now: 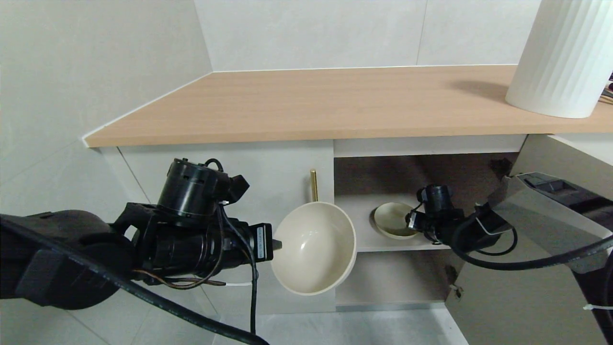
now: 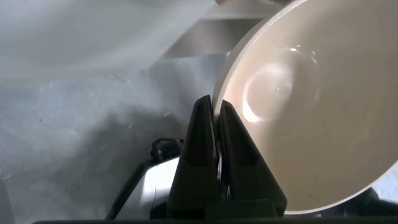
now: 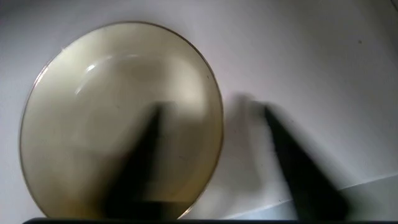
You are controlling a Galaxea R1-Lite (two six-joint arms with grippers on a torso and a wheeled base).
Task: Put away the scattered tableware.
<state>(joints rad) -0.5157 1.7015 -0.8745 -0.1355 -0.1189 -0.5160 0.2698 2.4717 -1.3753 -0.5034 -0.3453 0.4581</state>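
My left gripper (image 1: 278,245) is shut on the rim of a cream bowl (image 1: 313,247), holding it tilted in the air in front of the closed cabinet door. The left wrist view shows both fingers (image 2: 214,143) pinching the bowl (image 2: 311,106) rim. A small cream plate (image 1: 391,220) lies on the shelf (image 1: 364,239) inside the open cabinet. My right gripper (image 1: 414,221) sits at the plate's edge. In the right wrist view its fingers (image 3: 292,155) stand spread over the plate (image 3: 121,118) and the shelf, holding nothing.
A wooden countertop (image 1: 325,103) runs above the cabinet, with a white ribbed container (image 1: 565,57) at its right end. A brass handle (image 1: 314,186) marks the closed door. The open door (image 1: 555,211) swings out on the right. Tiled floor lies below.
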